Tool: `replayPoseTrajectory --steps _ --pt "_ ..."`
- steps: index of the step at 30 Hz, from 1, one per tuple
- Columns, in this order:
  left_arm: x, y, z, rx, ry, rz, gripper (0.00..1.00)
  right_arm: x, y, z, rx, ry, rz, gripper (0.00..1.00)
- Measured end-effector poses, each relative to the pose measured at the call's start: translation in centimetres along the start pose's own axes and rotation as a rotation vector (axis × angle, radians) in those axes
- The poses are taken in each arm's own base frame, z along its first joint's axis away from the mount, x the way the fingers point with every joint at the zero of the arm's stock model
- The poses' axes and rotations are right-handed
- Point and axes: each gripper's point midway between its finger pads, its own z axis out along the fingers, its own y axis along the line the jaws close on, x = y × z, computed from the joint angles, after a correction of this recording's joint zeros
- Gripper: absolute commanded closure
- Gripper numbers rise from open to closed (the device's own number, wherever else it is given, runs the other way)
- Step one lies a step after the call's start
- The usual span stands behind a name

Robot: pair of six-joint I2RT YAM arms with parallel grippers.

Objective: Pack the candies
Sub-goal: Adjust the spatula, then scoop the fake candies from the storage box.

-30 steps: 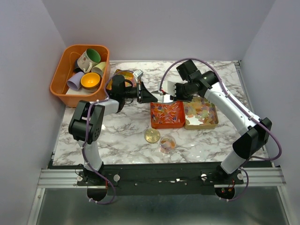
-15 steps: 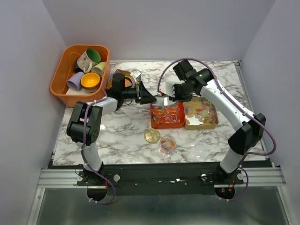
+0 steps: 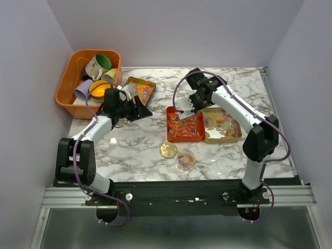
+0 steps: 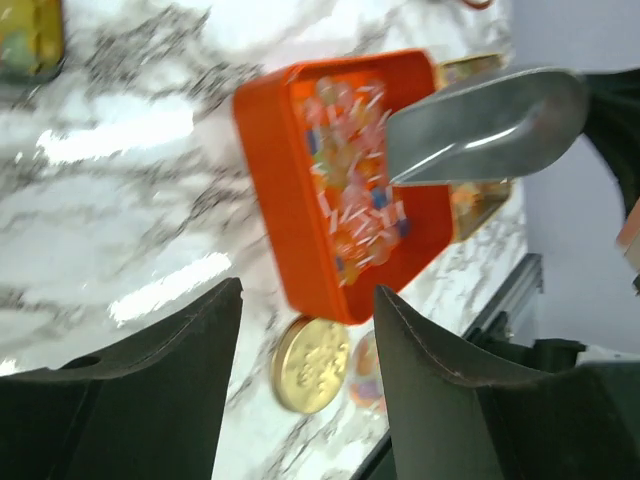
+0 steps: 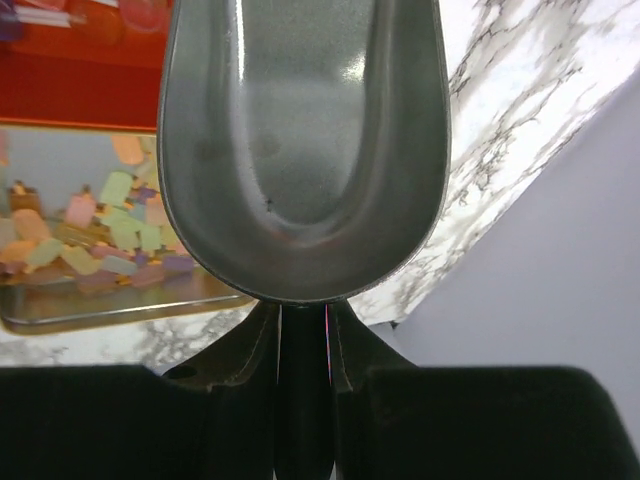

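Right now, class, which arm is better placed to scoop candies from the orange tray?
Right. The right fingers hold the metal scoop over the orange tray of candies; the left fingers are open, empty and off to the tray's left.

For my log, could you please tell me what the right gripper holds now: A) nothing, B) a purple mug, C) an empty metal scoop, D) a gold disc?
C: the right gripper is shut on the handle of the metal scoop, whose bowl shows bare in the right wrist view.
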Motion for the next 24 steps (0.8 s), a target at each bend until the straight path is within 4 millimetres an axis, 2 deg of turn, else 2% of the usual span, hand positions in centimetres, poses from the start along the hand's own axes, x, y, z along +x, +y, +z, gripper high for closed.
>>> replayPoseTrajectory --steps 2,7,12,16,21,24 --pt "1.4 1.6 -0.3 -0.067 0.010 -0.006 0.31 0.4 -0.4 1.3 -0.012 0.043 -0.063 0.99" --pt "4.4 5.0 -1.0 -0.208 0.045 -0.052 0.31 1.6 -1.2 2.5 0.007 0.132 -0.187 1.00" --pt "6.7 6.9 -1.2 -0.280 0.071 -0.074 0.32 2.6 -0.9 3.7 -0.008 0.207 -0.283 0.99" --pt "8.4 6.9 -0.8 -0.288 0.107 -0.069 0.32 3.0 -1.1 4.1 -0.001 0.268 -0.341 0.99" --pt "8.7 6.1 -0.2 -0.267 0.113 -0.037 0.34 2.8 -1.6 4.1 0.014 0.326 -0.407 0.99" --pt "8.9 5.8 0.2 -0.256 0.116 -0.021 0.40 2.4 -1.6 3.9 0.016 0.359 -0.443 0.99"
